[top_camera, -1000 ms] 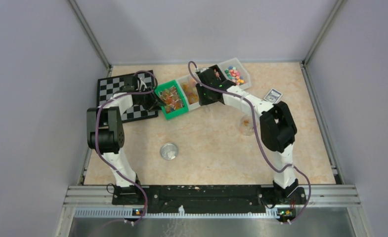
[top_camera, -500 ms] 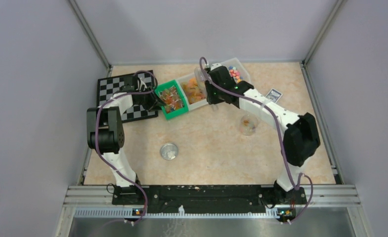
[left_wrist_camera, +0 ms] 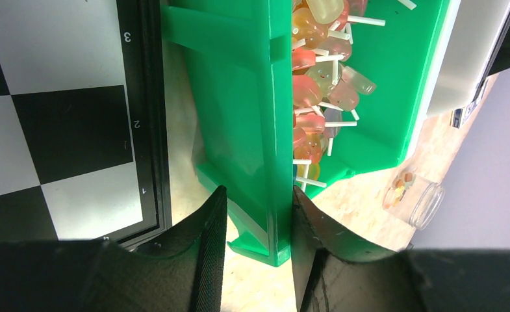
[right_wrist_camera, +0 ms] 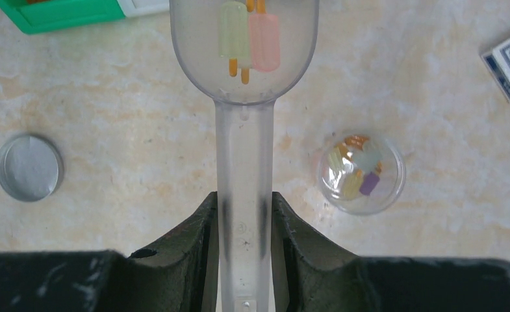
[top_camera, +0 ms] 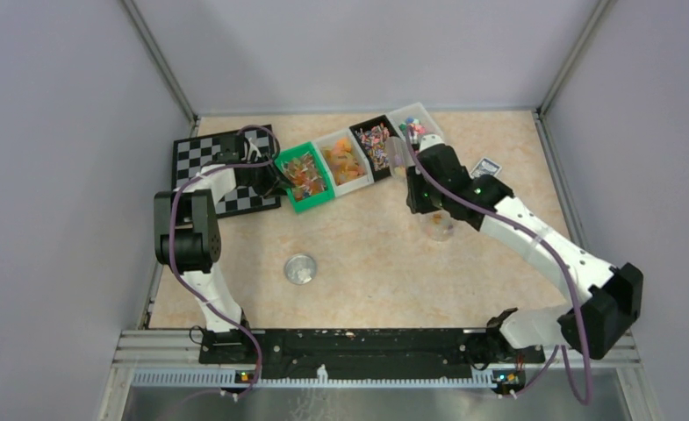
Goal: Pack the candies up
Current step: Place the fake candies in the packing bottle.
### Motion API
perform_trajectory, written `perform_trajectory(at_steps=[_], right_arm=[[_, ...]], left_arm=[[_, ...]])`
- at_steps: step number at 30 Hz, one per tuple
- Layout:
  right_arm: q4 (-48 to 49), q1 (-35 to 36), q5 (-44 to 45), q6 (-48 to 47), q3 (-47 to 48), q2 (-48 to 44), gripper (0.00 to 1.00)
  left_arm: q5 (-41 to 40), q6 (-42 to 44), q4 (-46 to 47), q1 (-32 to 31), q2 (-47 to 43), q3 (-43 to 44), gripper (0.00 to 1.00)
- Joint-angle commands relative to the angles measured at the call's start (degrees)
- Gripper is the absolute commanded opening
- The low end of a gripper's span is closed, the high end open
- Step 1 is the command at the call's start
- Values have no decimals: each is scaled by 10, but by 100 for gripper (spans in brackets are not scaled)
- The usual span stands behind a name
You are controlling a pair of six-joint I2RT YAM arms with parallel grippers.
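My right gripper (right_wrist_camera: 244,221) is shut on the handle of the clear scoop (right_wrist_camera: 244,130). Its bowl holds a few candies (right_wrist_camera: 249,40), green and pink with orange sticks. It hovers above the table, left of the open clear jar (right_wrist_camera: 361,172), which holds several mixed candies. From above, the right gripper (top_camera: 418,189) sits just behind the jar (top_camera: 437,225). My left gripper (left_wrist_camera: 257,218) is closed on the side wall of the green bin (left_wrist_camera: 239,97), which is full of lollipop candies (left_wrist_camera: 317,91). The left gripper (top_camera: 266,175) is at the bin's left side.
Beside the green bin (top_camera: 305,175) stand a white bin (top_camera: 345,160), a black bin (top_camera: 376,142) and a clear bin (top_camera: 417,125), all with candies. A chessboard (top_camera: 202,158) lies at the left, a metal lid (top_camera: 300,268) in the middle, a card box (top_camera: 484,167) at the right.
My right arm has swung from over the bins to the right and nearer, carrying the scoop with candies to beside the jar. The left arm has not moved.
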Motion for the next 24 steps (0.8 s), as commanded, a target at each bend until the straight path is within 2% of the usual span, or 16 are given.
perform_trajectory(at_steps=[1,10,16,24], right_arm=[[-52,-4,13,43,-47,-75,0],[-155,-4,19,127,-100,-183,0],[-224,-4,39,192,-100,-192,0],[-276,-5,21,237,-97,-188,0]], left_arm=[[26,8,3,-5,-9,4,41],[25,8,2,-5,-8,7,41],[25,9,2,-5,-9,7,41],[27,8,3,-5,-7,6,41]])
